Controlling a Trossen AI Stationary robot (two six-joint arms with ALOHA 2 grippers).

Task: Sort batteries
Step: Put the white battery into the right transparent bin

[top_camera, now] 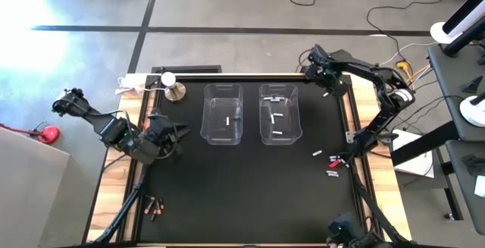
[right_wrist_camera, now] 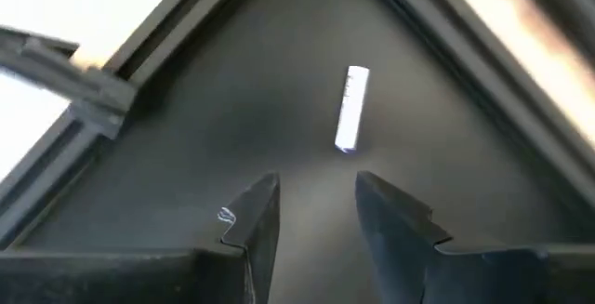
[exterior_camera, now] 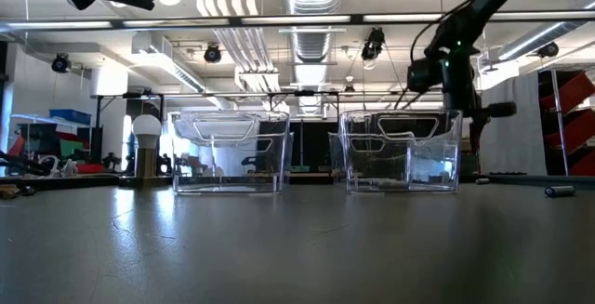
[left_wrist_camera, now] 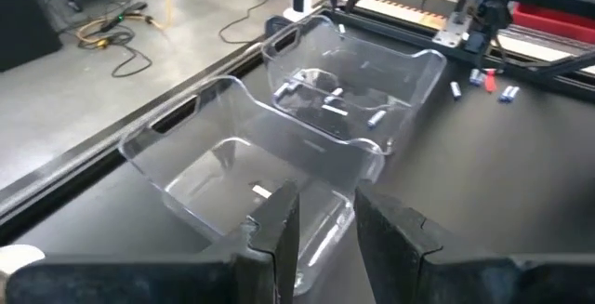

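A: Where do the batteries stand on the black table (top_camera: 242, 195)?

B: One white battery (top_camera: 226, 120) lies in the left clear bin (top_camera: 222, 112). Several white ones (top_camera: 277, 117) lie in the right clear bin (top_camera: 280, 113). A loose cluster (top_camera: 332, 166) rests near the table's right edge, with a small red bit (top_camera: 333, 160) among it. Copper-reddish ones (top_camera: 154, 206) lie near the front left corner. A single white battery (right_wrist_camera: 351, 108) lies alone in the far right corner of the table.

A: And the right gripper (right_wrist_camera: 311, 213)?

B: It hangs over that far right corner, beyond the right bin, its two fingers parted and empty, the lone battery lying on the mat just ahead of the fingertips and not touched.

A: The left gripper (left_wrist_camera: 321, 220)?

B: It sits at the table's left side, near the left bin and facing both bins. Its fingers stand a narrow gap apart with nothing between them.

A: Anything else on the table?

B: A small lamp with a round white bulb (top_camera: 168, 79) stands on a metal base by the far left corner, beside the left bin.
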